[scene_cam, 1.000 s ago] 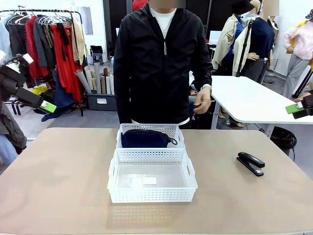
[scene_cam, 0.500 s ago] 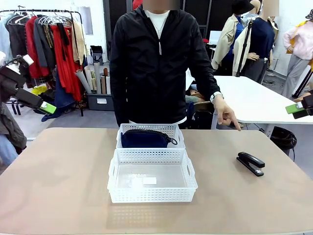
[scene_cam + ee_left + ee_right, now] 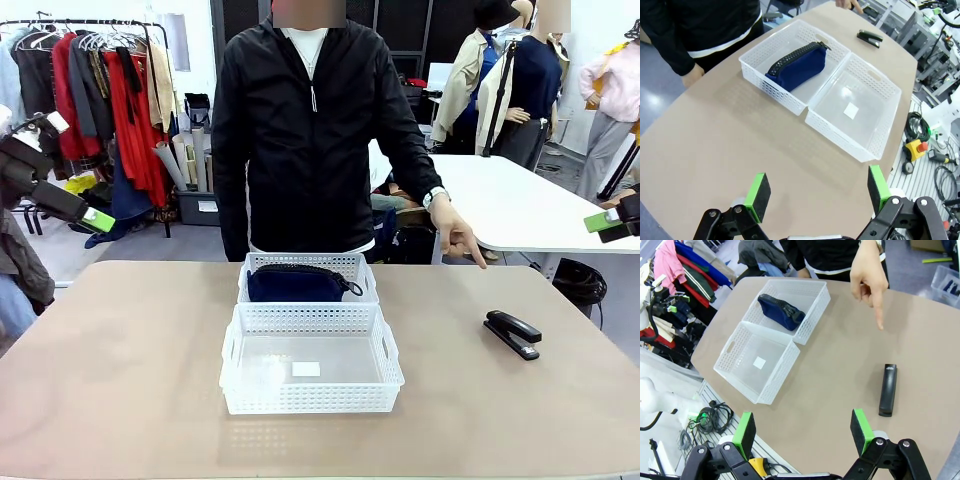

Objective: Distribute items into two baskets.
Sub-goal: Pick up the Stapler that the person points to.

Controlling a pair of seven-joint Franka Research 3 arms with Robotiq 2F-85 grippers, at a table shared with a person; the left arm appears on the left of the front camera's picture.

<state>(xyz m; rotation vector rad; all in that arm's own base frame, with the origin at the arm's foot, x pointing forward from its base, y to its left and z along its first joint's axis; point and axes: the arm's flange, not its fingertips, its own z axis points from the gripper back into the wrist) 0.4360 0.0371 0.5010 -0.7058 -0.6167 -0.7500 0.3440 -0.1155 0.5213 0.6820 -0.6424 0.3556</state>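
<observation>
Front view gives me the far basket and the near basket touching end to end at the middle of the tabletop. The far one holds the navy pouch; the near one has a white label on its bottom. The black stapler lies flat near the right edge, well apart from both baskets, with open tabletop around it. The person's hand points a finger down toward it from the far edge. My left gripper and right gripper hang raised out by the left and right edges, jaws spread wide, grasping nothing. Behind the person stands a clothes rack.
</observation>
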